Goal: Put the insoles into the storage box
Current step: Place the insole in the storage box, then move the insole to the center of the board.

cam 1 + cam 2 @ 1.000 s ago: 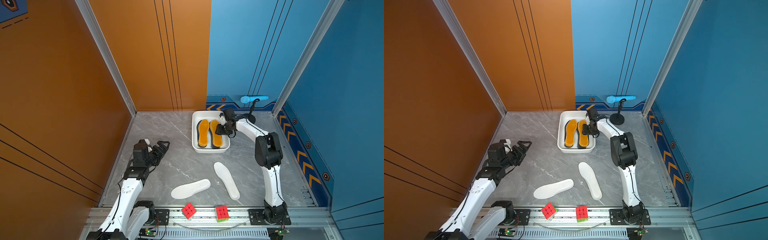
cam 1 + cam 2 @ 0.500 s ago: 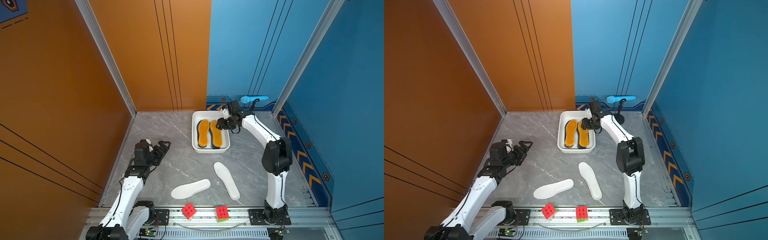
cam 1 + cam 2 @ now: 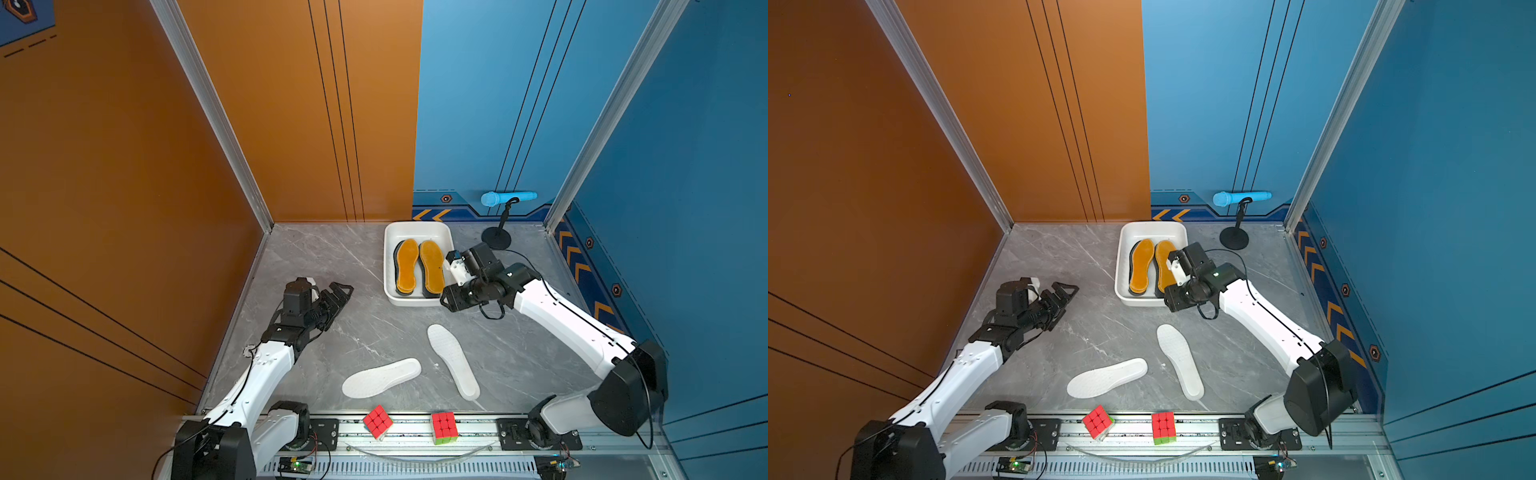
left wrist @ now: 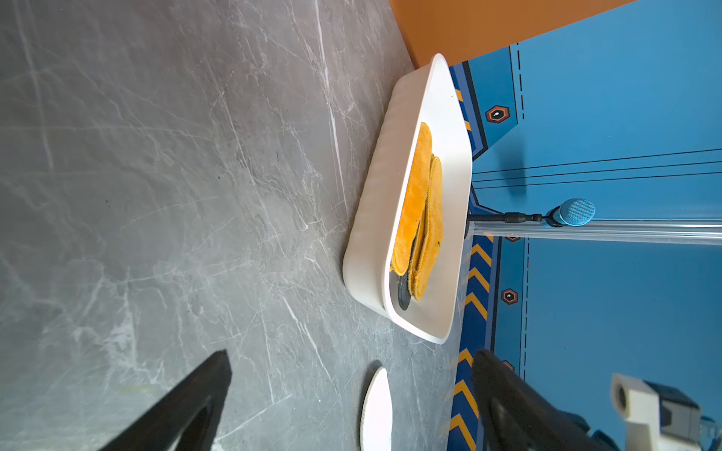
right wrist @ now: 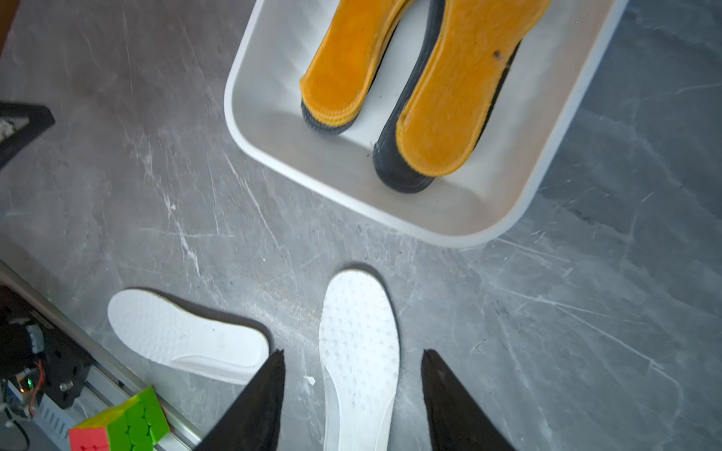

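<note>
While orange insoles point(image 5: 441, 97) mostly hide dark insoles point(image 5: 396, 175) beneath, both pairs of jaws gape empty.

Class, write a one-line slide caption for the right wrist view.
Right gripper, jaws open, frames a white insole; orange insoles stacked in the storage box.

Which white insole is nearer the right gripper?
The lengthwise white insole, directly before the right gripper; the crosswise white insole lies farther away, to the robot's left.
</note>
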`<state>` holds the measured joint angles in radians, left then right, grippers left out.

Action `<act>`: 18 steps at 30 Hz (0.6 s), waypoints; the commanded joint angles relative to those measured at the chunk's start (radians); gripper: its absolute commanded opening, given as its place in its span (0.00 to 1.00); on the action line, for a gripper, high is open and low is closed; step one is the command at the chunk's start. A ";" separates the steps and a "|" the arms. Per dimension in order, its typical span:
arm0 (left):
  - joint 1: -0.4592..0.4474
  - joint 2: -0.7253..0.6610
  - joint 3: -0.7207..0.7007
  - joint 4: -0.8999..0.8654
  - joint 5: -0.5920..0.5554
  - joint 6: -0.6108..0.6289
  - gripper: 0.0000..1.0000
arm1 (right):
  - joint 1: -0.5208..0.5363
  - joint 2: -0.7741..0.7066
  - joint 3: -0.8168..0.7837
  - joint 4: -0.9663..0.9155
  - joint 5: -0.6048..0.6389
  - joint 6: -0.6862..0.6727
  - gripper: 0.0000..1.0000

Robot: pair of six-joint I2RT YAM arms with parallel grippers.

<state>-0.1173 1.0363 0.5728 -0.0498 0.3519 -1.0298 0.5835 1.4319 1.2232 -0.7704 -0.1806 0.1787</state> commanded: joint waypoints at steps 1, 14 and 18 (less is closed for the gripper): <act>-0.020 0.002 0.023 0.019 -0.035 -0.022 0.98 | 0.097 -0.060 -0.098 0.023 0.006 -0.050 0.57; 0.041 -0.106 -0.077 0.051 0.017 -0.117 0.98 | 0.464 0.154 -0.189 0.364 0.119 -0.310 0.57; 0.065 -0.148 -0.074 -0.004 0.019 -0.107 0.98 | 0.489 0.279 -0.103 0.367 0.080 -0.400 0.56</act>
<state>-0.0662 0.9165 0.5056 -0.0196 0.3485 -1.1336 1.0637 1.6592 1.0508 -0.4572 -0.1108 -0.1089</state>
